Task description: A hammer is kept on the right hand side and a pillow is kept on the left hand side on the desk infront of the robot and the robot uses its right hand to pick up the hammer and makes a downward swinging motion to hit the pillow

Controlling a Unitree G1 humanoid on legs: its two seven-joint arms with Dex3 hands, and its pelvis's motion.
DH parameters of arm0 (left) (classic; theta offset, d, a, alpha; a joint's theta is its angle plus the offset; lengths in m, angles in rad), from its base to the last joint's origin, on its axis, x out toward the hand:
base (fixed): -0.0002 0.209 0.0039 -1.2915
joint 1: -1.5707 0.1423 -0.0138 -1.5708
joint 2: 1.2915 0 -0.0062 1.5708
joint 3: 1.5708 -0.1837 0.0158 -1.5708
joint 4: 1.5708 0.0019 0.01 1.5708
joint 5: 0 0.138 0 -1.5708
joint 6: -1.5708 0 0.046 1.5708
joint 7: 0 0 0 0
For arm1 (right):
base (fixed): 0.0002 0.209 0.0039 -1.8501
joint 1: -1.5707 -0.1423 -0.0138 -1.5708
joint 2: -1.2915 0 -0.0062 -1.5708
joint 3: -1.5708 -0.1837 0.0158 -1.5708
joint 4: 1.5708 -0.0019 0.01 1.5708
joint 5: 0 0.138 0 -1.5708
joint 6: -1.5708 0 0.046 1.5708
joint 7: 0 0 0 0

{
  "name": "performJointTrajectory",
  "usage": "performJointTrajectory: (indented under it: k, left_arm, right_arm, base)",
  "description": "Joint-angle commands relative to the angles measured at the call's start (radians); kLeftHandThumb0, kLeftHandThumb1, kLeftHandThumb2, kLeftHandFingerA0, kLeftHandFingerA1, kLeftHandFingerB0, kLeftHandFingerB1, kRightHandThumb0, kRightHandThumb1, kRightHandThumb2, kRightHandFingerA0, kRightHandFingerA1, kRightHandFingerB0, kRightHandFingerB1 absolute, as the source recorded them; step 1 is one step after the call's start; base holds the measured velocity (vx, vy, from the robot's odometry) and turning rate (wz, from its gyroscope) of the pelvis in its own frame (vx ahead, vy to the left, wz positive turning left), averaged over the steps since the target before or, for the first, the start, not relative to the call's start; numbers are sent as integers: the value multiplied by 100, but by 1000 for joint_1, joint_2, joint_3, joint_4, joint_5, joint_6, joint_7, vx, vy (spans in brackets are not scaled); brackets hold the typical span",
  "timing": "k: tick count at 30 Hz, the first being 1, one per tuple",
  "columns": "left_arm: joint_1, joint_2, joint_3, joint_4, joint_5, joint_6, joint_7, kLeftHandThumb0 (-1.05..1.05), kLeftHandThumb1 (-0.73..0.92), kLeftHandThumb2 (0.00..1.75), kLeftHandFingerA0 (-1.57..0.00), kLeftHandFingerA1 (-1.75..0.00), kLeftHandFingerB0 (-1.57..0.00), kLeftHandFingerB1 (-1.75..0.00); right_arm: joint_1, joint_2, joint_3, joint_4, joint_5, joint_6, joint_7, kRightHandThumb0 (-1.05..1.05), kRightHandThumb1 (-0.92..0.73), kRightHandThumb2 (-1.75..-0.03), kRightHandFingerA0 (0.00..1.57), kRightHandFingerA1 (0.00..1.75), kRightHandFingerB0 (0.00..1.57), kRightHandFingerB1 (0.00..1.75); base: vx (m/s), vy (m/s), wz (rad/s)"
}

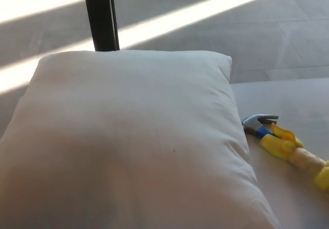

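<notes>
Lying flat on the desk, the hammer sits at the right, just beside the pillow's right edge, head pointing up-left toward the pillow, handle running down-right out to the frame edge. Head is metal (grey claw type), then a blue collar, yellow wrap around the handle and a pale section further down. Pillow is white, fills most of the left and centre of the view, lies flat, no visible dent. Neither robot hand shows in the head view, so I can't tell whether fingers are spread or closed; nothing is holding the hammer. Behind the pillow a dark vertical post stands against a floor with bright sun stripes.
</notes>
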State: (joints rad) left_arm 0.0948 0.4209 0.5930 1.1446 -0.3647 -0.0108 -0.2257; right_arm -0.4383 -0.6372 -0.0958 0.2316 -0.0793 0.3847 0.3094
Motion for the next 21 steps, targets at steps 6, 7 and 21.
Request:
performJointTrajectory:
  k: [6,7,21]
  left_arm:
    - [-37,12,37,-68,-53,31,-31,-105,10,126,-76,-146,-77,-136]
    - [-43,16,38,-64,-55,27,-39,-102,14,130,-75,-142,-73,-132]
    - [-47,37,36,-58,-37,18,-31,-105,16,126,-79,-141,-92,-131]
  right_arm:
    - [346,281,-609,-259,127,-116,-387,-47,-52,-82,24,66,36,55]
    - [355,347,-639,-255,94,-132,-503,-30,-63,-59,30,65,47,41]
    - [345,519,-922,2,195,-100,-767,-41,-74,-62,2,54,20,36]
  base:
    - [0,0,0]
    - [0,0,0]
    - [0,0,0]
